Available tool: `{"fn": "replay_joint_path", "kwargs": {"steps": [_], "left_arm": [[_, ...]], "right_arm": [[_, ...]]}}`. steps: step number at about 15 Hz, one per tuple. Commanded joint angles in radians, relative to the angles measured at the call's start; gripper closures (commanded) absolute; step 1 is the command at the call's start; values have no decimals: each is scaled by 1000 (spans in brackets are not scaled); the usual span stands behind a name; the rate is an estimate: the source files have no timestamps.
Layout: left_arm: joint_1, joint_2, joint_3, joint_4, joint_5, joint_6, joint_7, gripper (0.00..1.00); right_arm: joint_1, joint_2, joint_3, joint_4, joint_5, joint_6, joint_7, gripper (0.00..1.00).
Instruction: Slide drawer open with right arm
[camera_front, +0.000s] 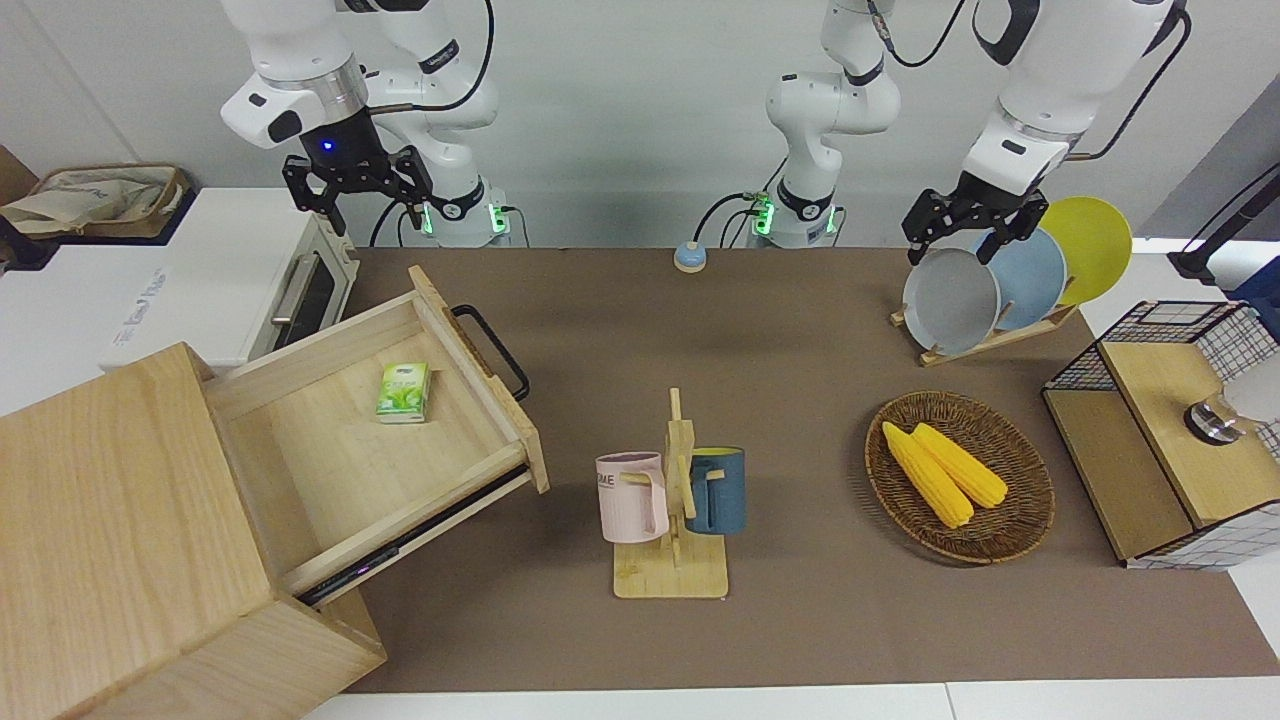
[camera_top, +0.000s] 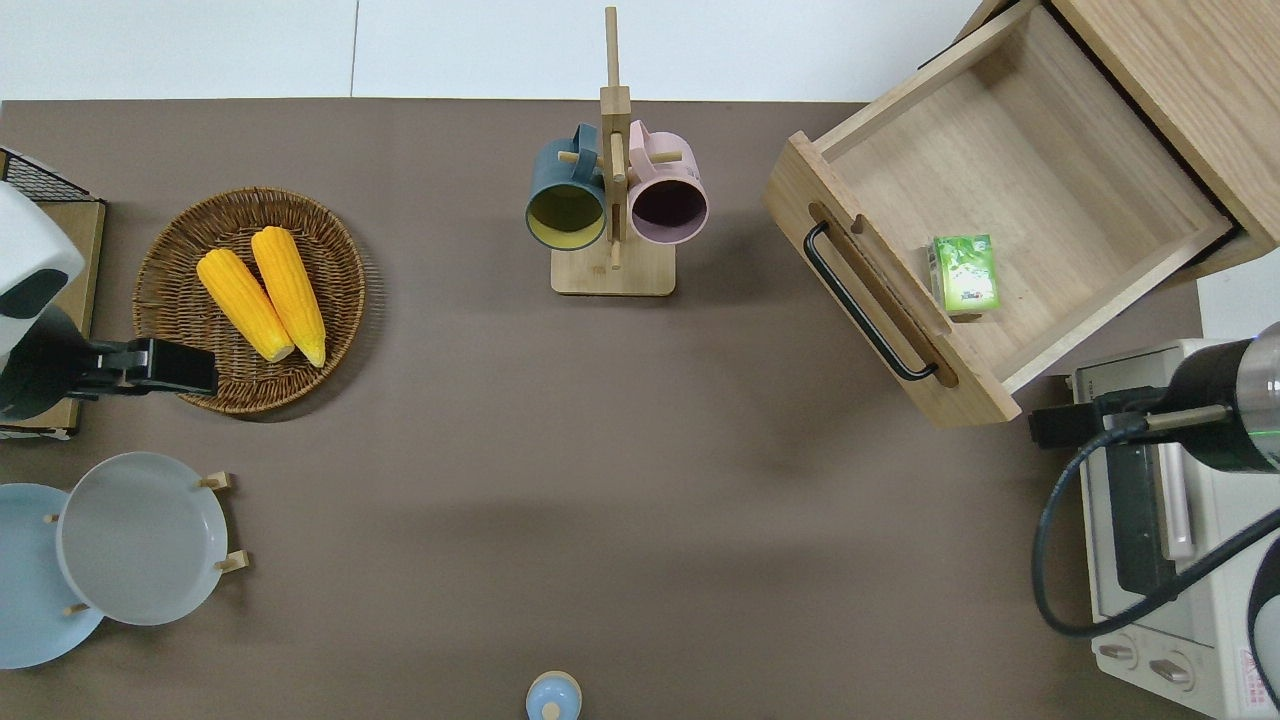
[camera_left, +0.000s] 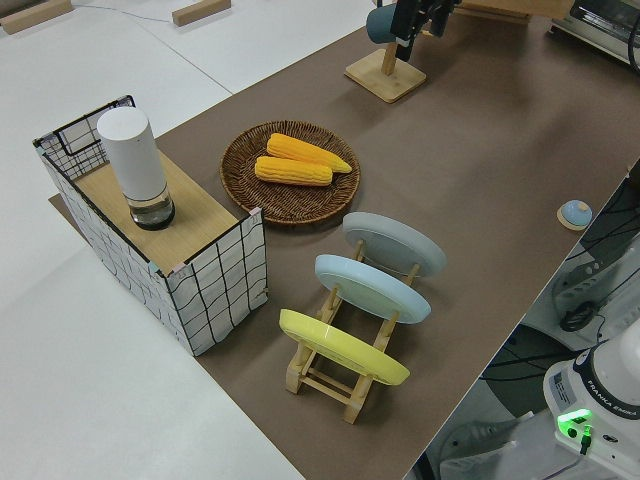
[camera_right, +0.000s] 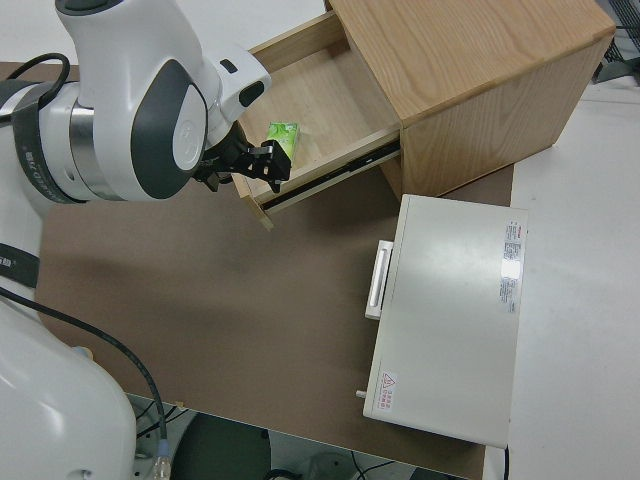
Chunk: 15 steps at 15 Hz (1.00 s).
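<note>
The drawer (camera_front: 400, 430) stands pulled well out of the wooden cabinet (camera_front: 120, 530), its black loop handle (camera_front: 490, 350) free, a green packet (camera_front: 404, 391) lying inside. The right gripper (camera_front: 355, 190) hangs over the desk in front of the white toaster oven (camera_front: 250, 280) beside the cabinet, fingers spread wide and holding nothing. The left arm is parked.

1. Drawer (camera_front: 380, 440): light wood, matt, visible grain; handle (camera_front: 490, 350) black metal.
2. Desk (camera_front: 800, 330): brown matt covering.
3. Basket (camera_front: 960, 490): rough woven wicker.
4. Toaster oven (camera_top: 1160, 560): smooth white casing.
</note>
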Motion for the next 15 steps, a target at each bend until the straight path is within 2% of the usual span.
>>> {"fn": "replay_joint_path", "kwargs": {"steps": [1, 15], "left_arm": [[-2, -8, 3, 2, 13, -14, 1, 2], [-2, -8, 3, 2, 13, -14, 1, 5]], "right_arm": [[-19, -11, 6, -20, 24, 24, -19, 13], [-19, 6, 12, -9, 16, 27, -14, 11]]}}
